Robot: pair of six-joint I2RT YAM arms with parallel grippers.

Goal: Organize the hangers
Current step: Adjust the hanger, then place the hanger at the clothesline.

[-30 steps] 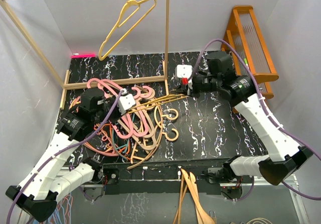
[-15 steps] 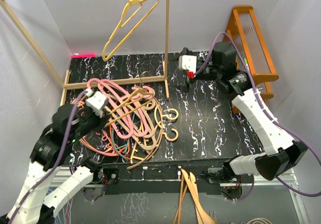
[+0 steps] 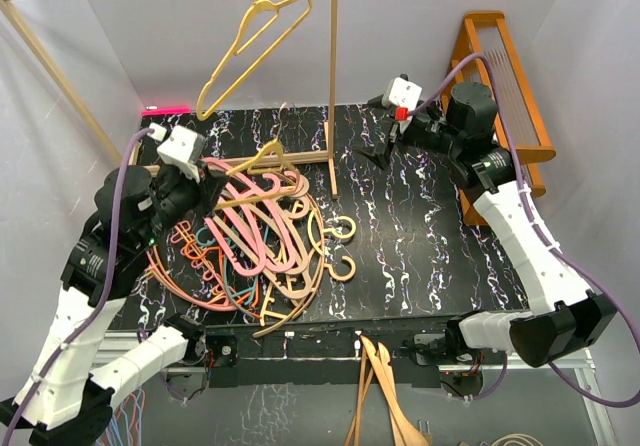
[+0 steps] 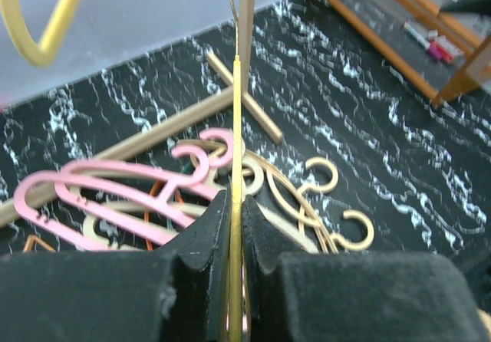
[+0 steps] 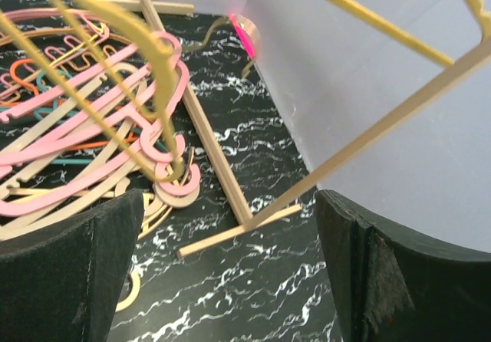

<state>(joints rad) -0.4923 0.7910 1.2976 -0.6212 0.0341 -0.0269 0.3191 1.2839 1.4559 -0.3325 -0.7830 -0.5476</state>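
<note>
Pinching yellow hanger (image 4: 237,143), left gripper (image 4: 236,213)

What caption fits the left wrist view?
Left pincer shut on a yellow hanger, pink and tan hangers piled on the marbled table beyond.

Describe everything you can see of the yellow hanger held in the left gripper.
The yellow hanger is thin and looks like plastic. In the left wrist view it shows edge-on, a narrow strip pinched between the shut fingers of the left gripper. From above, its curved hook points toward the back wall, and its body is raised, tilted, over the pile of hangers in pink, tan and orange. Whether its lower end touches that pile cannot be told.
</note>
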